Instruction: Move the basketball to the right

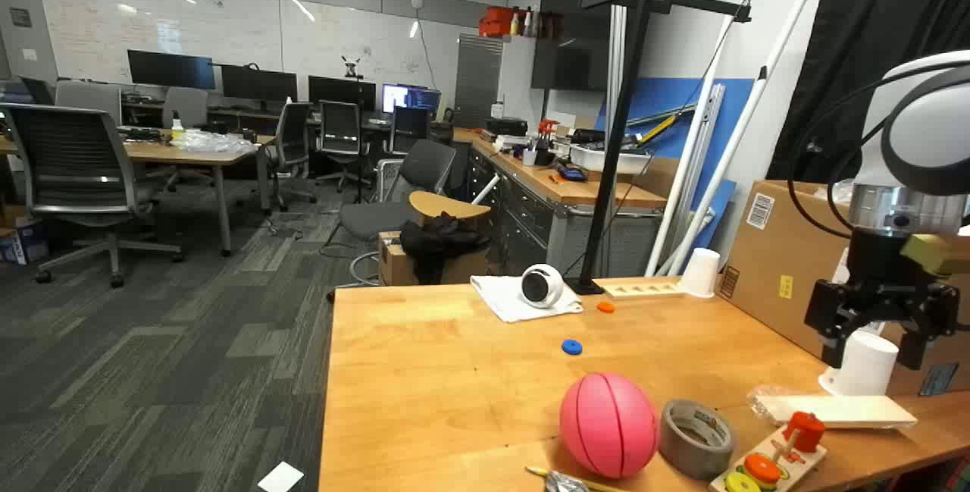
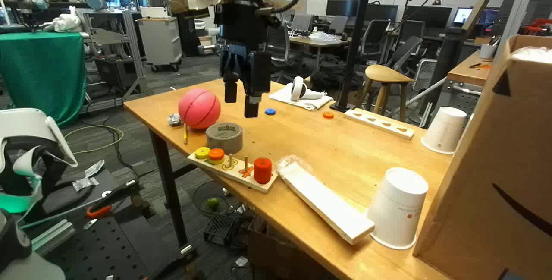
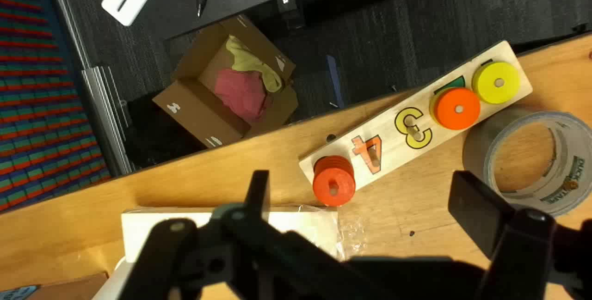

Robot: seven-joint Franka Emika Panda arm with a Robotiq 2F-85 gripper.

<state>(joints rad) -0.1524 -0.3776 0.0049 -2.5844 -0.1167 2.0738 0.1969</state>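
Observation:
The basketball [image 1: 609, 425] is a pinkish-red ball with dark seams, resting on the wooden table. It also shows in an exterior view [image 2: 199, 108] near a table corner, beside the grey tape roll [image 2: 224, 140]. It is out of view in the wrist view. My gripper [image 1: 874, 355] hangs above the table, apart from the ball, with its fingers pointing down. It also shows in an exterior view [image 2: 241, 105]. In the wrist view the gripper [image 3: 360, 180] has its fingers wide apart with nothing between them, above the table and the numbered peg board [image 3: 393, 136].
A wrapped white board [image 2: 323, 202], white cups [image 2: 399, 206] and a large cardboard box [image 2: 496, 163] stand on the table. A pencil [image 2: 185, 134] and crumpled foil [image 2: 174, 119] lie by the ball. A blue disc [image 1: 572, 346], orange disc [image 1: 605, 307] and white headset [image 1: 553, 287] lie farther off.

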